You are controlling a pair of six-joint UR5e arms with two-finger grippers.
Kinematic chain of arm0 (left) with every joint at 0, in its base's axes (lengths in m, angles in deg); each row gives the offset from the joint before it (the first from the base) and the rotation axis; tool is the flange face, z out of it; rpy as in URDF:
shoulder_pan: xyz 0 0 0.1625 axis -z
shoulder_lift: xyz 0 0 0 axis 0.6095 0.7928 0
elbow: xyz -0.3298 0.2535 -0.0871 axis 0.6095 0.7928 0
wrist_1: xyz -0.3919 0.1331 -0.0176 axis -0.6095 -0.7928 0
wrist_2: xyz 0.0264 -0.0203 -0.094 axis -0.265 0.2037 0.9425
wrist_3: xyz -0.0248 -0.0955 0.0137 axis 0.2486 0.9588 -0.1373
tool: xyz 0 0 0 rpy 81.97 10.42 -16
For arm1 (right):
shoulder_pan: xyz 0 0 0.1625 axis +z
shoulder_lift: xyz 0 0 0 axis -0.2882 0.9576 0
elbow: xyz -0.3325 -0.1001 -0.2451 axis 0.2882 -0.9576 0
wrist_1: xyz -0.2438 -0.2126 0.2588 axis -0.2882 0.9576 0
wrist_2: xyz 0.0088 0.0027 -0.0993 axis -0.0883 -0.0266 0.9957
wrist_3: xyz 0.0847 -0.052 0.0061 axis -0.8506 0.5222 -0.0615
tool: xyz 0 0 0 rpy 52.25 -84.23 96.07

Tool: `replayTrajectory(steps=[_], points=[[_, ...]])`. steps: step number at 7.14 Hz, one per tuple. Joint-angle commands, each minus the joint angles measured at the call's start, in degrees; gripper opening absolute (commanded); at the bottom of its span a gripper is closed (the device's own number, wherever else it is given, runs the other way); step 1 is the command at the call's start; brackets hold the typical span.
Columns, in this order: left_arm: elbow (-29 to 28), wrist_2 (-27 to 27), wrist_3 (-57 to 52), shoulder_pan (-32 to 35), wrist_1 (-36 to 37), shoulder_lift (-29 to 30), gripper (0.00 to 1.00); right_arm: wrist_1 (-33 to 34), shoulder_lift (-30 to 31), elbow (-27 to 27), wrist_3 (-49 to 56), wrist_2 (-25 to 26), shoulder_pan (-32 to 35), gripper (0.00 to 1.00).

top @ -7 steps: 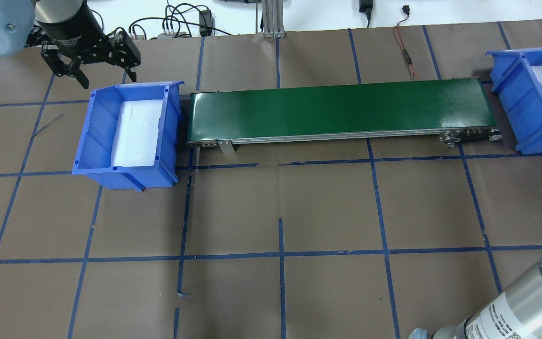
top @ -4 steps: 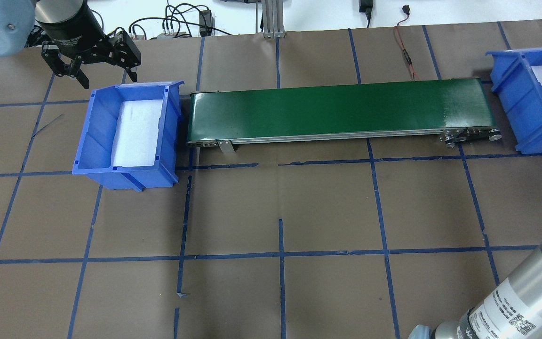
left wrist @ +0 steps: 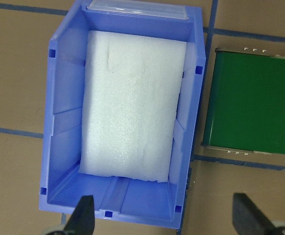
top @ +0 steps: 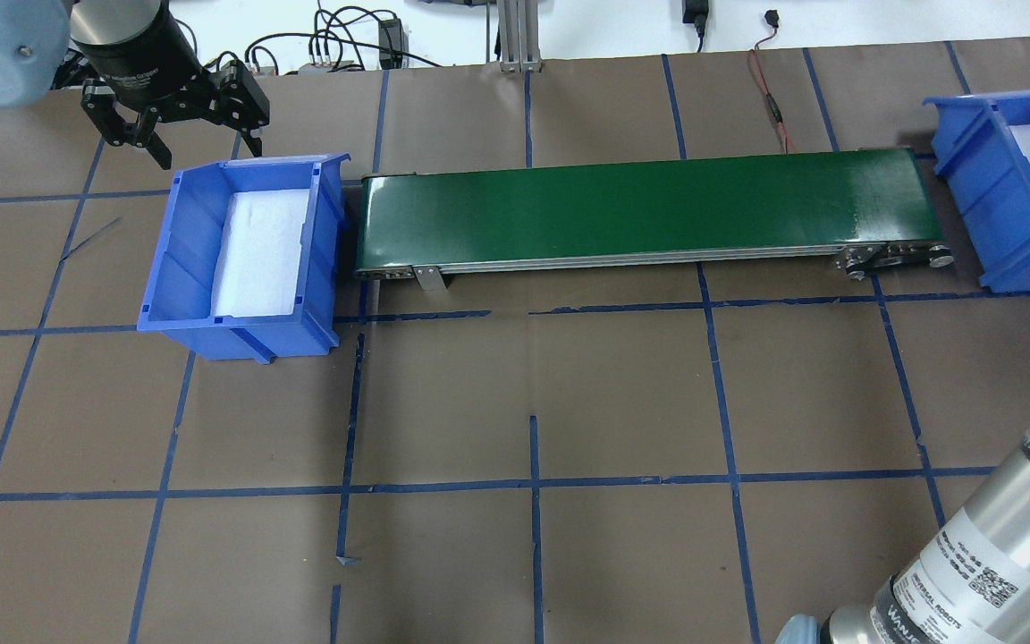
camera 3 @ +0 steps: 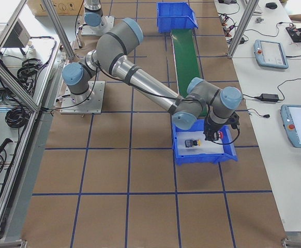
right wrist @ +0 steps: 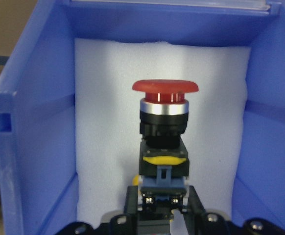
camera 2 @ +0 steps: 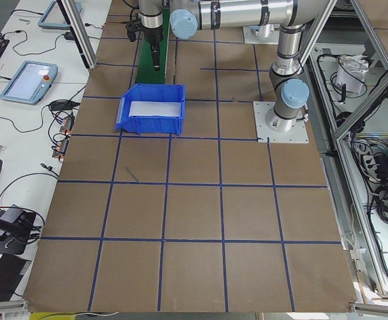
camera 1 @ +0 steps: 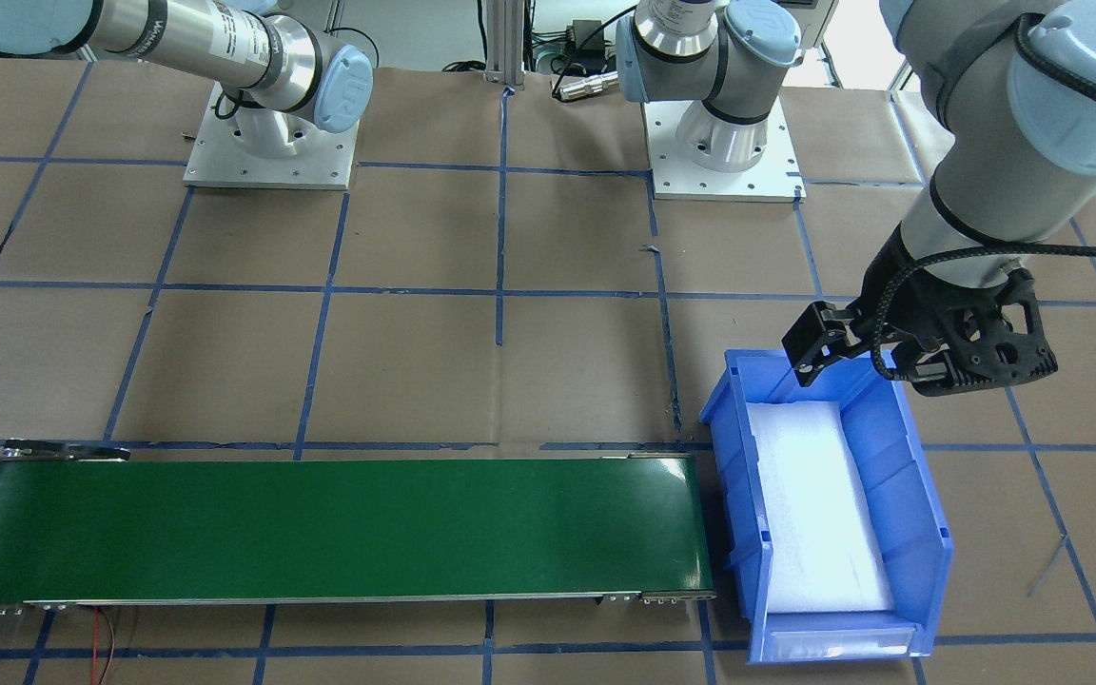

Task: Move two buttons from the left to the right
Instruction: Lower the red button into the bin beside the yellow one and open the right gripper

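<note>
At the right gripper [right wrist: 163, 208]: you can see its two fingers squeezed tight on the dark bottom part of the red button [right wrist: 164, 129].
Red button: it lies level in the grip, with its red cap pointing sideways. Behind the cap you see a silver ring, then a black collar. It is held in the air above the foam and does not touch it.
Right bin [right wrist: 30, 147]: this blue plastic box is right under the gripper, just past the right end of the belt. Its floor is covered by the right foam pad [right wrist: 103, 98], which is white.
Yellow button [camera 3: 192, 143]: it lies on that foam inside the right bin, close to the held red button. You cannot tell from these views if the two touch.
Conveyor belt [top: 640, 206]: long and green, it runs between the two blue bins.
Left gripper [left wrist: 164, 215]: its fingers are spread wide apart with nothing between them. It hangs high over the left bin.
Left bin [top: 166, 259]: it is a blue box like the other, sitting just beside the left end of the belt. The left foam pad [left wrist: 132, 107], also white, lies flat on its floor.
Table [top: 622, 394]: brown paper covers it, and blue tape lines mark it into squares.
</note>
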Motion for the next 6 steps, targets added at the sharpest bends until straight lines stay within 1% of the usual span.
replayTrajectory(steps=[1, 4, 5, 6], points=[[0.0, 0.0, 0.0, 0.0, 0.0, -0.1, 1.0, 1.3, -4.5, -3.7, 0.0, -0.9, 0.1, 0.09], [0.1, 0.1, 0.0, 0.1, 0.0, -0.1, 1.0, 0.8, -4.8, -4.1, -0.1, -1.0, 0.6, 0.09], [0.1, 0.1, 0.0, 0.1, 0.0, -0.1, 1.0, 0.8, -4.9, -4.2, -0.1, -1.0, 0.6, 0.11], [0.2, 0.1, 0.0, 0.2, 0.0, 0.0, 1.0, 0.8, -5.0, -4.2, -0.2, -1.1, 0.6, 0.21]])
